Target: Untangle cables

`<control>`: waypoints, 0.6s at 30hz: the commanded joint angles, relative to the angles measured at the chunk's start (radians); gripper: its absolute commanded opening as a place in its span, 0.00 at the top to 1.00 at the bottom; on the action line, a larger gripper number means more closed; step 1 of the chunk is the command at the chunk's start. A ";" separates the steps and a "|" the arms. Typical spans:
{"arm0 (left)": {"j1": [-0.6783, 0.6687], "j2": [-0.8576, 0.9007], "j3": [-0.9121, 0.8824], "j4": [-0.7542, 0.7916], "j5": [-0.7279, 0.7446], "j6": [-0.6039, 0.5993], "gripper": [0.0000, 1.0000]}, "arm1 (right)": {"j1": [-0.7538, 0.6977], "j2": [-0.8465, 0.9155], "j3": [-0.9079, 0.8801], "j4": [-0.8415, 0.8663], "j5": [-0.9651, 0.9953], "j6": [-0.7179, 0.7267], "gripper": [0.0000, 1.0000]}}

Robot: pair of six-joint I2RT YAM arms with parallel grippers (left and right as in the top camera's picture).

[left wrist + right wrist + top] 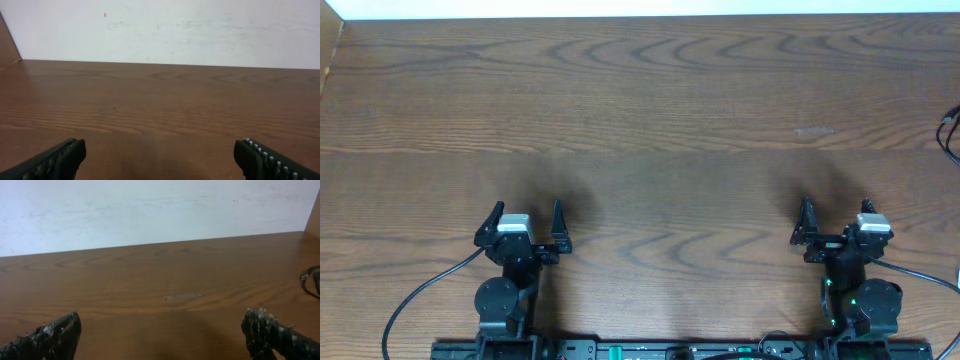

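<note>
No black-and-white coil and no white cord show in any view. A thin black cord [950, 130] loops in at the table's right edge and also shows in the right wrist view [312, 280]. Most of it is out of frame, so I cannot tell whether it is one of the cables. My left gripper [528, 212] is open and empty near the front left, its fingers wide apart in its wrist view [160, 156]. My right gripper [836, 212] is open and empty near the front right, also wide apart in its wrist view [162, 332].
The brown wooden table [650, 110] runs back to a white wall [165, 30]. A pale scuff mark [814, 130] lies ahead of the right gripper. The arms' thin black wires [420, 295] curve away to the front left and the right edge.
</note>
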 commanded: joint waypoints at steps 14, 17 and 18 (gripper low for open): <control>0.004 -0.005 -0.015 -0.040 -0.029 0.006 0.00 | -0.007 -0.007 -0.005 -0.004 -0.007 -0.065 0.01; 0.004 -0.005 -0.015 -0.040 -0.029 0.006 0.00 | -0.007 -0.007 -0.005 -0.005 -0.010 -0.065 0.01; 0.004 -0.005 -0.015 -0.040 -0.029 0.006 0.00 | -0.007 -0.007 -0.005 -0.005 -0.010 -0.065 0.01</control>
